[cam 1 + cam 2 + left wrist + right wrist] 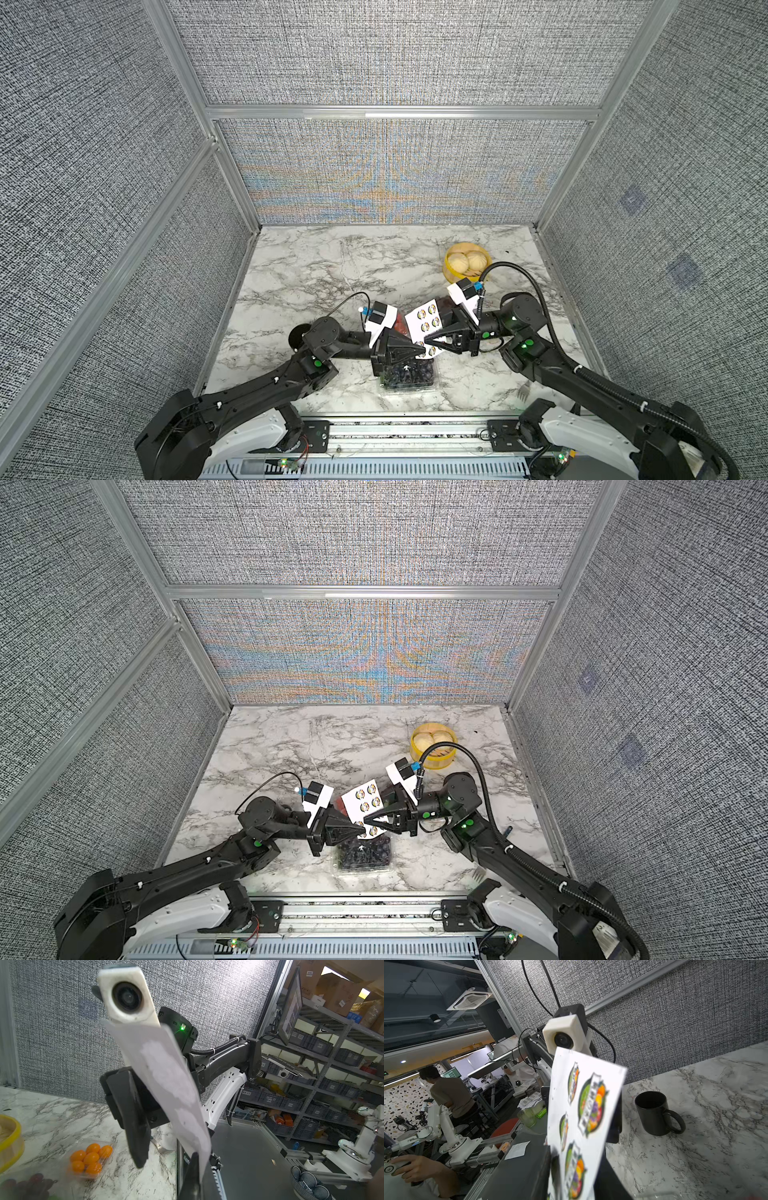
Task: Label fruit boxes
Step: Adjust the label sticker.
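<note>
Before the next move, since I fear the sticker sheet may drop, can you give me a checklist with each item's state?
1. Left gripper shut on sheet: ok.
2. Right gripper gripping a sticker: cannot tell; jaws partly open at the sheet's near edge.
3. Sheet held off the table: ok.
4. Printed stickers facing the right wrist camera: ok.
5. Blueberry box below the grippers: ok.
6. Orange-fruit box closed, no label visible: ok.

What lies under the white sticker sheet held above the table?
Under the sticker sheet, a box of blueberries shows in front and red fruit peeks out beside it; anything directly beneath is covered.
</note>
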### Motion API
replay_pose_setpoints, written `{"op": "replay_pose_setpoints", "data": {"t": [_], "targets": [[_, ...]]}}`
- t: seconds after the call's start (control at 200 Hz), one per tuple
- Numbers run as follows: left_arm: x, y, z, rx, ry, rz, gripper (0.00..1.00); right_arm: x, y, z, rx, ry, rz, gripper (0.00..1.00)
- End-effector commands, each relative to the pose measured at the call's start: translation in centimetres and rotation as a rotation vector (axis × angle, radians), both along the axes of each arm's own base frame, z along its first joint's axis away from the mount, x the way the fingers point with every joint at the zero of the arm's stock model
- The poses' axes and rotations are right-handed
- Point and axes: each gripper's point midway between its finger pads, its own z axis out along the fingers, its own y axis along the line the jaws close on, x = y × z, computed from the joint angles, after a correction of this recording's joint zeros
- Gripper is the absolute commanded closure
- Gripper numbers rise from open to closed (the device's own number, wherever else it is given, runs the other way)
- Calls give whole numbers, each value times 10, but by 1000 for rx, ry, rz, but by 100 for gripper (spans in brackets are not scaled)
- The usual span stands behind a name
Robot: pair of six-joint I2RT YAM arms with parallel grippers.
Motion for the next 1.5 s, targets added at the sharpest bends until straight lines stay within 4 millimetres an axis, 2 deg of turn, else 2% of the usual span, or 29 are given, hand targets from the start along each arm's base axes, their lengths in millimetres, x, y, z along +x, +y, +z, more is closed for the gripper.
{"op": "replay_pose_setpoints", "data": {"t": [0.0, 0.26, 0.585, 0.68, 0.771, 0.881, 1.181, 1.201, 1.241, 1.326, 1.416, 1.446, 1.491], "targets": [[-2, 0, 4, -13, -13, -15, 100, -4, 0, 7, 21, -25, 12, 64], [-3, 1, 8, -26, -18, -18, 100, -4, 4, -2, 3, -10, 15, 64], [-1, -2, 6, -20, -9, -19, 100, -7, 7, 0, 10, -26, 29, 65], [0, -2, 4, -14, -8, -17, 100, -8, 6, -1, 8, -32, 23, 73], [0, -2, 3, -13, -7, -16, 100, -8, 5, 0, 10, -40, 17, 88], [1, -1, 3, -10, -6, -7, 100, -8, 4, 1, 13, -49, 7, 100], [14, 5, 1, 10, -17, 118, 100, -8, 2, 2, 5, -73, -24, 100], [14, 7, 3, 8, -20, 131, 80, -7, 2, 1, 1, -72, -25, 100], [17, 9, 7, 1, -23, 159, 71, -7, 2, 0, -3, -73, -27, 100], [24, 13, 18, -12, -20, 218, 62, -7, 2, 0, -7, -70, -21, 100], [22, 14, 27, -34, -34, 204, 61, -8, 2, 0, -8, -69, -17, 100], [21, 14, 29, -40, -33, 200, 52, -8, 2, 0, -9, -67, -17, 100], [22, 14, 32, -50, -30, 202, 50, -8, 2, -1, -10, -66, -18, 100]]}}
